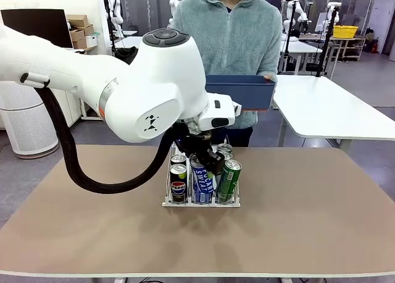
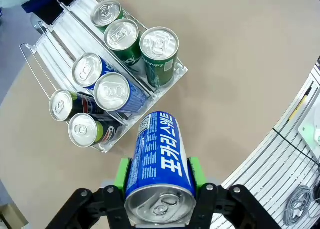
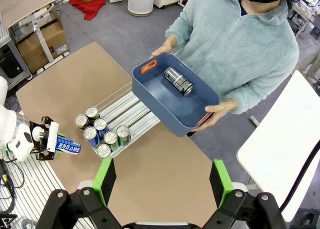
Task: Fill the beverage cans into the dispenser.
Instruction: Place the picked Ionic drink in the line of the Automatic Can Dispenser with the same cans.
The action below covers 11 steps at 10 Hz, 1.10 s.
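My left gripper [image 2: 160, 173] is shut on a blue Pocari Sweat can [image 2: 159, 154], held lying along the fingers just in front of the dispenser [image 2: 55, 49]. In the front view that can [image 1: 202, 183] hangs at the front of the middle lane of the dispenser [image 1: 168, 199]. Three green cans [image 2: 159, 46], two blue cans [image 2: 112, 91] and two black Pepsi cans [image 2: 82, 130] stand in the three lanes. My right gripper [image 3: 162, 181] is open, high above the table. Below it lie the dispenser [image 3: 131, 110] and the left gripper [image 3: 47, 137] with its can [image 3: 68, 147].
A person at the far side holds a blue plastic bin [image 3: 150, 94] over the table's far edge, with one black can [image 3: 178, 81] lying in it. The same bin [image 1: 241, 91] shows behind my left arm. Bare brown tabletop [image 1: 308, 209] lies around the dispenser.
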Each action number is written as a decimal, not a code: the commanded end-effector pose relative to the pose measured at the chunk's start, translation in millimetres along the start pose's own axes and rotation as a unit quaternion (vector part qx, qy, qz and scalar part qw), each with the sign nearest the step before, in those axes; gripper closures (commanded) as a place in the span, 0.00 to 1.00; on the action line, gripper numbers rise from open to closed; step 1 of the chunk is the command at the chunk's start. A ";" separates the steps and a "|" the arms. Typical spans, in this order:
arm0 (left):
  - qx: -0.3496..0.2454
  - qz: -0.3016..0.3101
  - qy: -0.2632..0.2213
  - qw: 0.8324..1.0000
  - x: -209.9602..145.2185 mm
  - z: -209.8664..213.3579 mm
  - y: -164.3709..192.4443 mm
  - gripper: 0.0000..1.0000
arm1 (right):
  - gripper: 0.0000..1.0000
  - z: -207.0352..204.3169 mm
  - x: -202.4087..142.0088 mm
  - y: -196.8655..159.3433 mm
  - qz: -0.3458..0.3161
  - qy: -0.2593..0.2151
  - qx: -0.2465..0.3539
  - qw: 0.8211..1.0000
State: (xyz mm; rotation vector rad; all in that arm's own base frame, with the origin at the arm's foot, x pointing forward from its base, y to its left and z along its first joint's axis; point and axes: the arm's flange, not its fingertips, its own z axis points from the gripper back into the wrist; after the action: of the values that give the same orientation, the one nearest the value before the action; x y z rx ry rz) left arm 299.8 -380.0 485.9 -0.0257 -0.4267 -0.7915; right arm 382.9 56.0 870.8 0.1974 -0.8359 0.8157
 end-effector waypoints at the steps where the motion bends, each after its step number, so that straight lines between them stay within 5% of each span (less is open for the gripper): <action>1: 0.006 0.007 0.007 1.000 1.3 -4.7 2.9 0.43 | 0.00 0.2 -0.5 1.1 0.006 0.001 0.003 1.000; 11: -0.014 0.019 0.023 0.999 2.5 -50.0 12.3 0.43 | 0.00 0.2 -0.5 1.1 0.006 0.001 0.003 1.000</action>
State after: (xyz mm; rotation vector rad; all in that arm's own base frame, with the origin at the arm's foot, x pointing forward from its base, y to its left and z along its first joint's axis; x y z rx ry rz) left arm 321.6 -378.9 441.7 -0.0467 -0.3547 -0.7746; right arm 382.9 56.0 870.8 0.1974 -0.8359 0.8157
